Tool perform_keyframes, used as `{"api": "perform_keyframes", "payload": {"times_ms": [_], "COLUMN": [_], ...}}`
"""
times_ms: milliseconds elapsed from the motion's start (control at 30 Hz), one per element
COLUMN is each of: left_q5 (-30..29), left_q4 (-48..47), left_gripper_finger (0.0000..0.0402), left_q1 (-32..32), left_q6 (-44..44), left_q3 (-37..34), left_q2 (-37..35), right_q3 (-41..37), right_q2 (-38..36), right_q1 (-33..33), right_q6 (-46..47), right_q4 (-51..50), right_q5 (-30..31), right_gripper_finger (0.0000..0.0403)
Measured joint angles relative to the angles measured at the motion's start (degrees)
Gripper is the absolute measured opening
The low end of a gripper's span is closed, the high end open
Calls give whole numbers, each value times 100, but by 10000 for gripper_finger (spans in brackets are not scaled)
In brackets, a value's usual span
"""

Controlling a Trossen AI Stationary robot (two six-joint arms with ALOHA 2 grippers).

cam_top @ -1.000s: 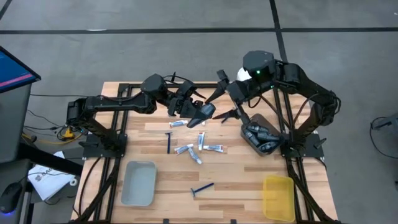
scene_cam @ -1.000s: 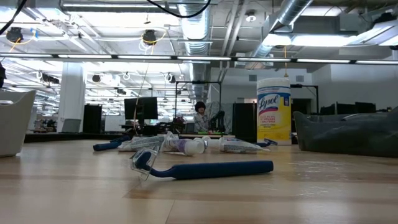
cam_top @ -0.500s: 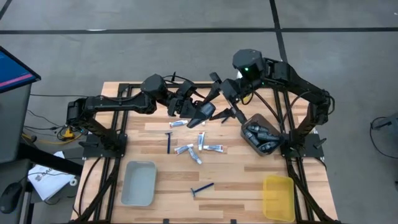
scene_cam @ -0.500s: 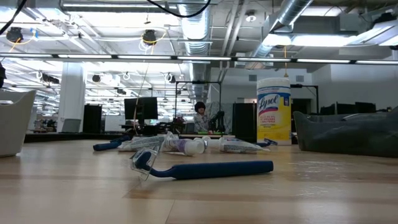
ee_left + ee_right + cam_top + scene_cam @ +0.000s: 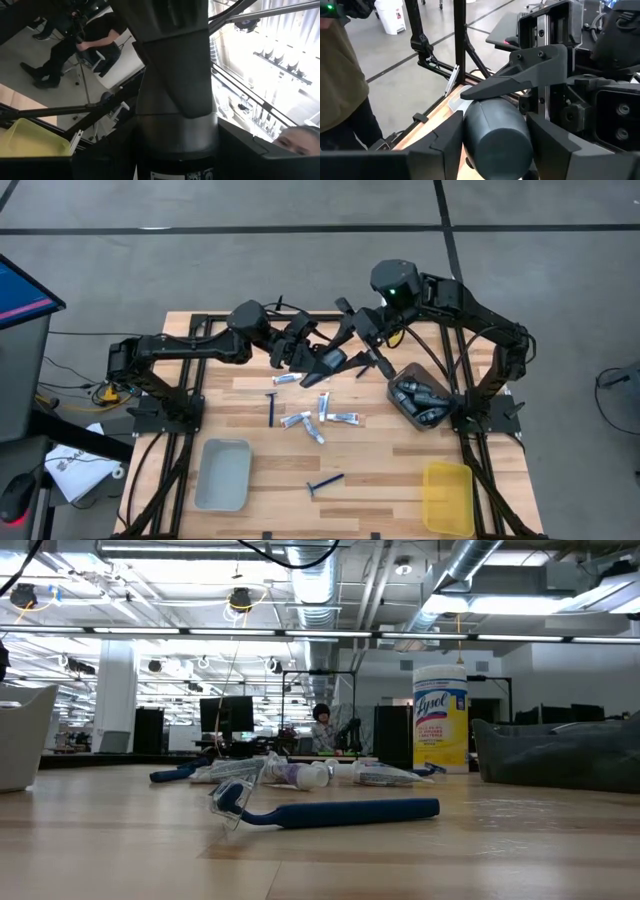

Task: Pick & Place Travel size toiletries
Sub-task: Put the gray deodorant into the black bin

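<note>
My left gripper (image 5: 322,361) reaches over the table's far middle and is shut on a dark grey oval container (image 5: 333,360), held above the wood. My right gripper (image 5: 357,353) is at the container too. In the right wrist view its two fingers stand on either side of the container's rounded end (image 5: 495,132); whether they touch it, I cannot tell. Below, white tubes (image 5: 345,418) and a blue razor (image 5: 273,408) lie flat on the table, with another razor (image 5: 324,483) nearer the front. In the low view that razor (image 5: 330,811) lies closest. My left gripper pinches the dark grey container between its two fingers. One finger (image 5: 530,70) lies along the container's upper side (image 5: 487,100); the other is hidden behind the container. The fingers come about level from the table's left. The container is lifted clear of the table.
A dark tray (image 5: 400,408) holding more grey containers sits at the right. A grey tray (image 5: 223,473) is at the near left, a yellow tray (image 5: 447,496) at the near right. A yellow canister (image 5: 440,718) stands at the far side. People show beyond the table.
My right gripper has barely moved; whether its fingers have closed on the held container, I cannot tell. The container and the things on the table have stayed where they were.
</note>
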Motion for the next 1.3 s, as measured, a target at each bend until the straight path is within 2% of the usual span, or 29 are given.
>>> {"api": "perform_keyframes", "payload": {"times_ms": [167,300,600,967,1167,1300], "left_q5": [-19,-29,-145,-218,-30,-48], "left_q4": [15,22,49,74,85,55], "left_gripper_finger": [208,210,236,227,238,234], "left_q1": [9,9,20,69,197,199], "left_q6": [4,7,9,-4,17,63], "left_q3": [0,0,0,13,4,7], "left_q2": [0,0,0,9,-6,-11], "right_q3": [-1,-1,-11,-31,16,-15], "right_q2": [0,0,-37,-318,-589,-544], "right_q1": [0,-2,-163,-375,-441,-530], "right_q6": [25,3,7,159,259,263], "right_q4": [0,-4,-36,-126,-223,-351], "right_q5": [3,2,3,96,108,158], "right_gripper_finger": [191,173,173,165,144,99]}}
